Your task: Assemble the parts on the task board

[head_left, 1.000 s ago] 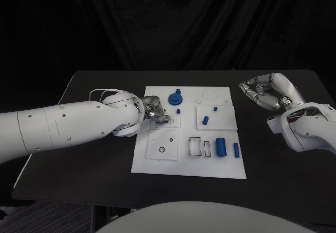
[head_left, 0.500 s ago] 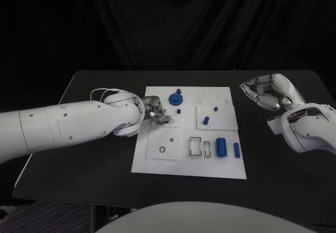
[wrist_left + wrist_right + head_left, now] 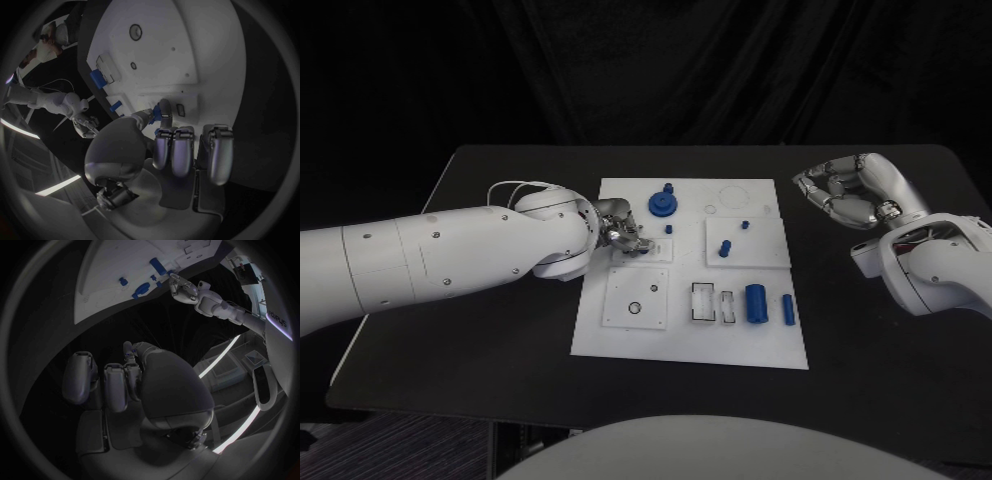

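Observation:
The white task board [image 3: 689, 330] lies mid-table. My left hand [image 3: 623, 235] hangs over its left part, fingertips down at a small square plate [image 3: 646, 252]. In the left wrist view one finger [image 3: 164, 107] reaches to the board beside the thumb, with a bit of blue [image 3: 148, 113] showing behind them; whether anything is held is unclear. A blue gear-like part [image 3: 661, 205] and a small blue piece [image 3: 668, 229] sit just beyond the hand. My right hand [image 3: 847, 190] hovers right of the board, fingers curled in on nothing.
A blue peg [image 3: 726, 247] stands on a square plate at the board's right. A blue cylinder [image 3: 754, 302] and a blue bar [image 3: 788, 309] lie beside two rectangular slots [image 3: 710, 303]. A plate with a ring hole [image 3: 635, 308] sits near the front left.

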### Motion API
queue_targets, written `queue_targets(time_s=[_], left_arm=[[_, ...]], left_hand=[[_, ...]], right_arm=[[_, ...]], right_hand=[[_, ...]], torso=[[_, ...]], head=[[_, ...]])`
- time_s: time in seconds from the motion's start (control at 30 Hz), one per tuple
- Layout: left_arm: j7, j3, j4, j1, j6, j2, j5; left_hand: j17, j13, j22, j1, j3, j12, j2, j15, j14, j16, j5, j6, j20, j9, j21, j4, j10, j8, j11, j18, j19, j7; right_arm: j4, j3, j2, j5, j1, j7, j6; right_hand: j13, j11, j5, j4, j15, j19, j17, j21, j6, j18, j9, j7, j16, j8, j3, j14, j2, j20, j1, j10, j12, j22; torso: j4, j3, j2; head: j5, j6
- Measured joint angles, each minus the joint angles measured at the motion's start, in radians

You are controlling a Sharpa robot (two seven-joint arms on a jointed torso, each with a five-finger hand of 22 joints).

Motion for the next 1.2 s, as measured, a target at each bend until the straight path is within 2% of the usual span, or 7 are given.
queue_targets(time_s=[0.1,0.2,0.33,0.67,0.93,1.2], left_arm=[[0.001,-0.001,-0.002,-0.003,0.008,0.003,0.000],[0.004,0.000,-0.003,-0.003,0.014,0.004,0.000],[0.008,0.001,-0.006,-0.003,0.020,0.004,0.000],[0.007,0.003,-0.012,-0.003,0.035,0.004,0.000],[0.006,0.004,-0.014,-0.002,0.041,0.004,0.001],[0.014,0.001,-0.002,-0.003,0.020,-0.012,0.002]], left_hand=[[0.000,0.000,0.000,-0.017,-0.032,0.000,-0.006,0.002,0.001,0.000,-0.024,0.002,0.007,-0.011,-0.001,0.021,-0.002,-0.017,0.003,0.000,0.000,0.008],[0.000,0.000,0.000,-0.049,-0.075,0.000,-0.006,0.009,0.001,0.000,-0.063,0.000,0.008,-0.025,-0.006,0.049,-0.003,-0.041,0.010,0.000,0.000,0.016],[0.000,0.000,0.001,-0.062,-0.117,0.000,-0.002,0.009,0.001,0.000,-0.090,0.005,0.014,-0.032,-0.006,0.072,-0.003,-0.055,0.010,0.000,0.000,0.020],[0.000,0.000,0.001,-0.096,-0.177,0.000,0.009,0.009,0.001,0.000,-0.118,0.015,0.014,-0.040,-0.015,0.101,-0.003,-0.073,0.010,0.000,0.000,0.023],[0.000,0.000,0.001,-0.125,-0.221,0.000,0.012,0.012,-0.002,0.000,-0.133,0.017,0.014,-0.040,-0.015,0.102,0.000,-0.078,0.013,0.000,0.000,0.022],[0.000,0.000,0.001,-0.181,-0.299,0.000,0.029,0.012,-0.002,0.000,-0.151,0.022,0.014,-0.021,-0.019,0.103,0.000,-0.084,0.013,0.000,0.000,0.024]], right_arm=[[0.000,0.000,0.000,0.000,0.000,-0.001,0.002],[-0.001,0.000,0.000,0.000,0.000,-0.003,0.004],[-0.001,0.000,0.001,-0.001,0.000,-0.006,0.008],[-0.001,0.000,0.000,-0.005,-0.001,-0.015,0.019],[-0.001,0.000,0.001,-0.007,-0.001,-0.022,0.027],[0.000,0.000,0.000,-0.008,-0.001,-0.024,0.031]], right_hand=[[0.000,0.000,0.005,-0.001,0.000,0.000,0.000,0.000,0.000,0.000,0.001,0.000,0.000,0.000,0.001,0.000,0.000,0.000,0.000,0.000,0.000,0.000],[0.000,0.000,0.009,-0.005,0.000,0.000,0.000,0.000,0.000,0.000,0.001,0.000,0.000,0.000,0.005,0.000,0.002,0.000,0.002,0.000,0.000,0.000],[0.000,0.000,0.011,-0.005,0.000,0.000,0.000,0.000,0.000,0.000,0.001,0.000,0.000,0.000,0.005,0.000,0.000,0.000,0.008,0.000,0.000,0.000],[0.000,0.000,0.018,-0.008,0.000,0.000,0.000,0.000,0.000,0.000,0.002,0.000,0.000,0.000,0.008,0.000,0.000,0.000,0.008,0.000,0.000,0.000],[0.000,0.000,0.018,-0.008,0.000,0.000,0.000,0.000,0.000,0.000,0.002,0.000,0.000,0.004,0.008,0.000,0.000,0.000,0.008,0.000,0.000,0.000],[0.000,0.000,0.023,-0.011,0.000,0.000,0.000,0.000,0.000,0.000,0.002,0.000,0.000,0.004,0.011,0.000,0.000,0.000,0.008,0.000,0.000,0.000]], torso=[[-0.0002,0.0000,0.000],[-0.0003,0.0001,0.000],[-0.0005,0.0001,0.000],[-0.0011,0.0001,0.000],[-0.0007,0.0003,0.000],[-0.0006,0.0003,0.001]], head=[[0.000,0.000],[0.000,0.000],[0.001,0.000],[0.000,0.000],[0.001,0.000],[0.001,0.000]])
